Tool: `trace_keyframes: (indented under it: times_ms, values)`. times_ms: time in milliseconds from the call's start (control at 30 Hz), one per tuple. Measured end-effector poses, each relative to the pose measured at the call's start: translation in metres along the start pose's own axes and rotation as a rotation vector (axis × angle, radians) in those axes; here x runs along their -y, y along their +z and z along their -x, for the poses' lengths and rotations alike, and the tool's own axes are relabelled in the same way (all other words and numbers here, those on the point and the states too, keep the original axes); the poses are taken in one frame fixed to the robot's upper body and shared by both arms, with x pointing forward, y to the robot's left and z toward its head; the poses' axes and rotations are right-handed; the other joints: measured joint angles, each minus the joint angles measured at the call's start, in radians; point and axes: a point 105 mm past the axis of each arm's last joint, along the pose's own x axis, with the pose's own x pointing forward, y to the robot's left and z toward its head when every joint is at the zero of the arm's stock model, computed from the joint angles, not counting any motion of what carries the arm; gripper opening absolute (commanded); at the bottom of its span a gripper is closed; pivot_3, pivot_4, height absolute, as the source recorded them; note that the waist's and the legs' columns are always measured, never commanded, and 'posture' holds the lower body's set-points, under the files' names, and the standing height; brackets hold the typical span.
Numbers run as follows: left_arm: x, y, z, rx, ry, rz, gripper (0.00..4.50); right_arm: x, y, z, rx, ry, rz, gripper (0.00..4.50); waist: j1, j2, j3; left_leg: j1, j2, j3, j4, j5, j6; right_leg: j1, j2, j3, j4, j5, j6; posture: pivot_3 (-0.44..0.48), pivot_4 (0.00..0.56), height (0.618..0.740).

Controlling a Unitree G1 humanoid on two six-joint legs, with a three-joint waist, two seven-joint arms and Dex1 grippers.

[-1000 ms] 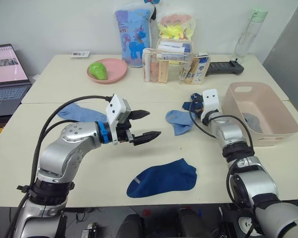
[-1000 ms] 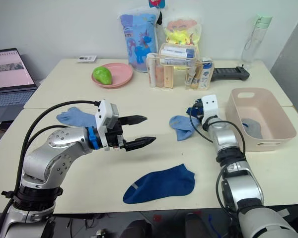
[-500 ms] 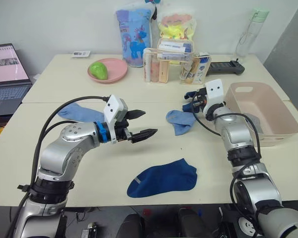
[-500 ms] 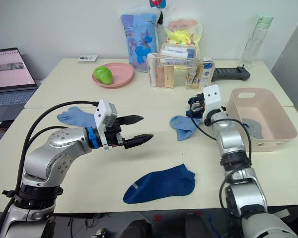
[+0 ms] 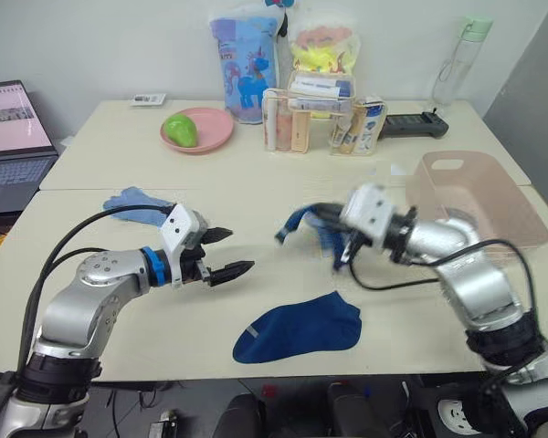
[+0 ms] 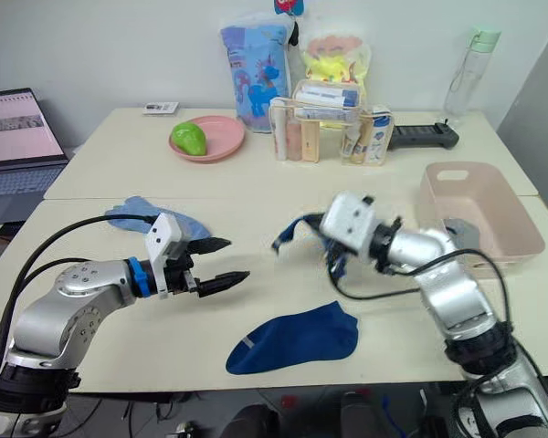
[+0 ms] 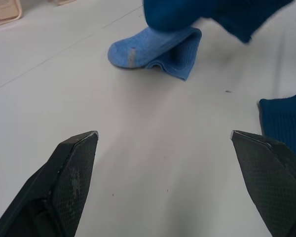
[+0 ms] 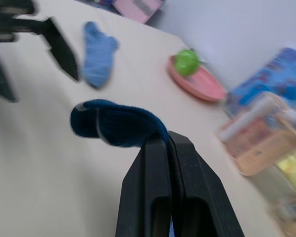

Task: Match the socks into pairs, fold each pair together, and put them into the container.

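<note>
The right gripper (image 8: 168,140) has its two black fingers pressed together on a dark navy fabric sock (image 8: 116,122), carried in the air above the cream tabletop (image 5: 256,192), its loose end curling out toward the robot's left. Just under that raised sock lies a light blue ankle sock (image 7: 155,48), flat on the table. A second navy sock (image 5: 299,328) lies near the front edge, well apart from both grippers. The left gripper (image 5: 224,253) hovers over bare table with its jaws spread wide, nothing between them. Behind the left arm a second light blue sock (image 6: 148,213) lies stretched out flat. On the robot's right stands the pale pink-beige plastic tub (image 6: 479,182) with a handle slot, something grey (image 6: 463,232) just visible inside it past the right arm. Along the back of the table: a round pink plate (image 5: 201,130) holding a green fruit-shaped object (image 5: 180,129), a clear organiser rack (image 5: 321,117) of packets, colourful snack bags (image 5: 247,66), a translucent water bottle (image 5: 458,57) with a green cap, and a black remote-like device (image 5: 413,122). A laptop (image 5: 14,141) sits open at the far left
</note>
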Motion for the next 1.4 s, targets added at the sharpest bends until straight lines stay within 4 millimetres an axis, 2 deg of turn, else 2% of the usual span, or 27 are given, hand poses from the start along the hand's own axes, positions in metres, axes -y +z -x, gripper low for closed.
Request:
trace_keyframes:
  times_ms: [100, 200, 267, 400, 500, 567, 733, 800, 933, 1033, 1133, 1267, 1333, 1400]
  values:
    - [-0.001, -0.01, 0.008, -0.05, 0.01, -0.025, 4.5, -0.032, -0.013, -0.019, -0.021, 0.089, 0.038, 0.05, 0.001, 0.0, 0.0, 0.0, 0.0, 0.0, 0.0, 0.0, 0.0, 0.0, 0.0, -0.001, 0.0, 0.0, 0.0, 0.0, 0.15, 0.703]
    - [-0.004, -0.017, 0.018, -0.105, 0.012, -0.061, 4.5, -0.045, -0.019, -0.042, -0.013, 0.105, 0.042, 0.05, -0.003, 0.0, 0.0, 0.001, 0.0, 0.001, 0.0, 0.0, 0.0, -0.001, 0.0, -0.001, 0.001, 0.0, 0.0, 0.0, 0.15, 0.703]
    - [-0.006, -0.02, 0.025, -0.13, 0.017, -0.084, 4.5, -0.047, -0.019, -0.055, -0.007, 0.106, 0.046, 0.05, -0.002, 0.0, 0.0, 0.001, 0.0, 0.001, 0.0, 0.0, -0.001, -0.001, 0.0, -0.002, 0.001, 0.0, 0.0, 0.0, 0.15, 0.703]
    - [-0.016, -0.023, 0.034, -0.145, 0.049, -0.089, 4.5, -0.04, -0.009, -0.062, 0.02, 0.081, 0.076, 0.05, 0.005, 0.0, 0.0, 0.001, 0.0, 0.001, 0.0, 0.0, 0.0, -0.001, 0.0, -0.002, 0.0, 0.0, 0.0, 0.0, 0.15, 0.703]
    - [-0.015, -0.024, 0.036, -0.149, 0.037, -0.088, 4.5, -0.044, -0.011, -0.062, 0.011, 0.102, 0.039, 0.72, 0.01, 0.0, 0.0, 0.0, 0.0, 0.001, 0.0, 0.0, 0.0, -0.001, 0.0, -0.002, 0.0, 0.0, 0.0, 0.0, 0.15, 0.703]
    - [-0.013, -0.024, 0.035, -0.151, 0.019, -0.088, 4.5, -0.046, -0.014, -0.061, 0.002, 0.109, -0.019, 1.32, 0.011, 0.0, 0.0, 0.0, 0.0, 0.001, 0.0, 0.0, 0.0, -0.001, 0.0, -0.002, 0.0, 0.0, 0.0, 0.0, 0.15, 0.703]
    - [0.001, -0.03, 0.03, -0.157, -0.029, -0.043, 4.5, -0.04, -0.004, -0.042, 0.013, 0.143, -0.089, 3.08, 0.011, 0.0, 0.0, 0.0, 0.0, 0.0, 0.0, 0.0, 0.0, -0.001, 0.0, -0.002, 0.0, 0.0, 0.0, 0.0, 0.15, 0.703]
    - [0.003, -0.032, 0.029, -0.162, -0.03, -0.04, 4.5, -0.041, -0.005, -0.029, 0.004, 0.182, -0.105, 3.08, 0.013, 0.0, 0.0, 0.0, 0.0, 0.0, 0.0, 0.0, 0.0, 0.0, 0.0, -0.002, 0.0, 0.0, 0.0, 0.0, 0.15, 0.703]
    - [-0.003, -0.043, 0.027, -0.198, 0.009, -0.067, 4.5, -0.052, -0.02, -0.003, -0.053, 0.254, -0.161, 3.08, 0.018, 0.0, 0.0, 0.001, 0.0, -0.001, 0.0, 0.0, 0.0, 0.0, 0.0, -0.002, -0.001, 0.0, 0.0, 0.0, 0.15, 0.703]
    - [-0.006, -0.046, 0.02, -0.169, 0.035, -0.063, 4.5, -0.059, -0.026, 0.0, -0.071, 0.258, -0.202, 3.08, 0.014, 0.0, 0.0, 0.001, 0.0, 0.0, 0.0, 0.0, 0.0, 0.0, 0.0, -0.002, 0.0, 0.0, 0.0, 0.0, 0.15, 0.703]
    - [-0.005, -0.04, 0.012, -0.124, 0.037, -0.07, 4.5, -0.063, -0.029, -0.003, -0.074, 0.255, -0.282, 3.08, 0.016, 0.0, 0.0, 0.001, 0.0, -0.001, 0.0, 0.0, 0.0, 0.0, 0.0, -0.001, 0.0, 0.0, 0.0, 0.0, 0.15, 0.703]
    - [-0.005, -0.036, 0.009, -0.104, 0.035, -0.078, 4.5, -0.073, -0.048, -0.007, -0.137, 0.23, -0.414, 3.08, 0.016, 0.0, 0.0, 0.001, 0.0, 0.0, 0.0, 0.0, 0.0, 0.0, 0.0, -0.001, 0.0, 0.0, 0.0, 0.0, 0.15, 0.703]
    - [-0.005, -0.037, 0.008, -0.11, 0.03, -0.082, 4.12, -0.075, -0.053, -0.008, -0.162, 0.224, -0.439, 3.12, 0.016, 0.0, 0.0, 0.001, 0.0, 0.0, 0.0, 0.0, 0.0, 0.0, 0.0, -0.001, 0.0, 0.0, 0.0, 0.0, 0.15, 0.703]
    - [-0.005, -0.038, 0.003, -0.11, 0.027, -0.09, 3.59, -0.078, -0.058, -0.011, -0.184, 0.219, -0.463, 2.72, 0.017, 0.0, 0.0, 0.001, 0.0, -0.001, 0.0, 0.0, 0.0, 0.001, 0.0, -0.002, 0.0, 0.0, 0.0, 0.0, 0.15, 0.703]
